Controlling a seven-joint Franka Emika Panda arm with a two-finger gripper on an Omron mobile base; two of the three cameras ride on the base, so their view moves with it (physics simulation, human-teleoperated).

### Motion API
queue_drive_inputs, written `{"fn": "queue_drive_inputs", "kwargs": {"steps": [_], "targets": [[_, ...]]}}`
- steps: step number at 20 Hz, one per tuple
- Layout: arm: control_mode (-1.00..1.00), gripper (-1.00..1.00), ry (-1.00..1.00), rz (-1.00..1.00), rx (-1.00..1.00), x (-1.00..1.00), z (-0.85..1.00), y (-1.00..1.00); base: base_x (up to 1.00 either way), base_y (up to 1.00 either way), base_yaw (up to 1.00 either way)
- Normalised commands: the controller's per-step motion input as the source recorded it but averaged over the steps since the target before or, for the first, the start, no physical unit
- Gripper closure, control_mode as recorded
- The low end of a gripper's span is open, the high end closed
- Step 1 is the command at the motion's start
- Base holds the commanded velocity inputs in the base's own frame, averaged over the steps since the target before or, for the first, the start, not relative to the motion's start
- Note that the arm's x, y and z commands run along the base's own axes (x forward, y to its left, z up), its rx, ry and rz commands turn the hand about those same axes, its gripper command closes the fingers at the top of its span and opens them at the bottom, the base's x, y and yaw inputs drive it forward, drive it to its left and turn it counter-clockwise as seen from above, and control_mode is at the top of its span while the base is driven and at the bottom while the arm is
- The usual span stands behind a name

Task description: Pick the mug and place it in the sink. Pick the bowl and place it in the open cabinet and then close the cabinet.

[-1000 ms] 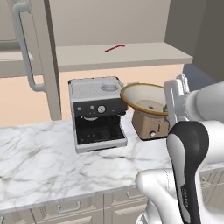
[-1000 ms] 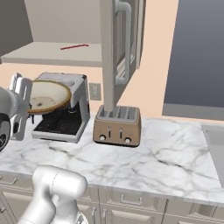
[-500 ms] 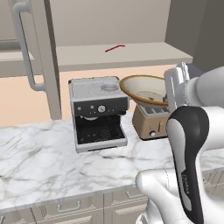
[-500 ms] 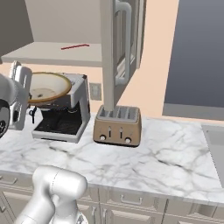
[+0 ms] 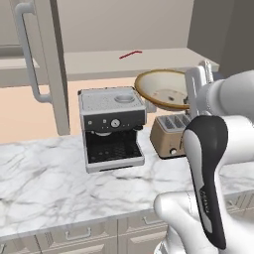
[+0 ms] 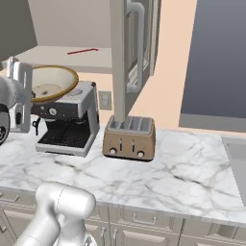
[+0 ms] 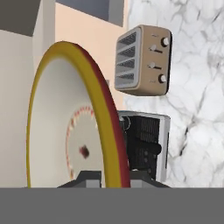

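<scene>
Clamped on its rim, the white hand point(image 5: 194, 94) held the wide tan bowl with cream interior point(image 5: 162, 88) tilted in the air above the silver espresso machine point(image 5: 112, 128) and tan four-slot toaster point(image 6: 129, 138) on the marble table point(image 6: 182, 178), just below the taupe cabinet's beige shelf point(image 5: 124, 62).

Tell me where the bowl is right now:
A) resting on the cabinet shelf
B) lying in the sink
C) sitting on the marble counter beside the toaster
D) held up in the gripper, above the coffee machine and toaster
D: the gripper is shut on the rim of the bowl, which hangs tilted in the air above the coffee machine and toaster, still below the cabinet shelf.
</scene>
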Motion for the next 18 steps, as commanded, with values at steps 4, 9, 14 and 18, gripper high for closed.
{"fn": "queue_drive_inputs", "kwargs": {"steps": [4,9,14,18], "targets": [[-1.0,1.0,-0.2,0.0,-0.07,0.0,0.27,0.0,0.0,0.0,0.0],[-1.0,1.0,-0.05,0.0,-0.01,0.07,0.24,0.0,0.0,0.0,0.0],[-1.0,1.0,0.01,0.0,0.0,0.22,0.25,0.0,0.0,0.0,0.0],[-1.0,1.0,-0.01,0.0,0.0,0.24,0.14,0.0,0.0,0.0,0.0]]}}
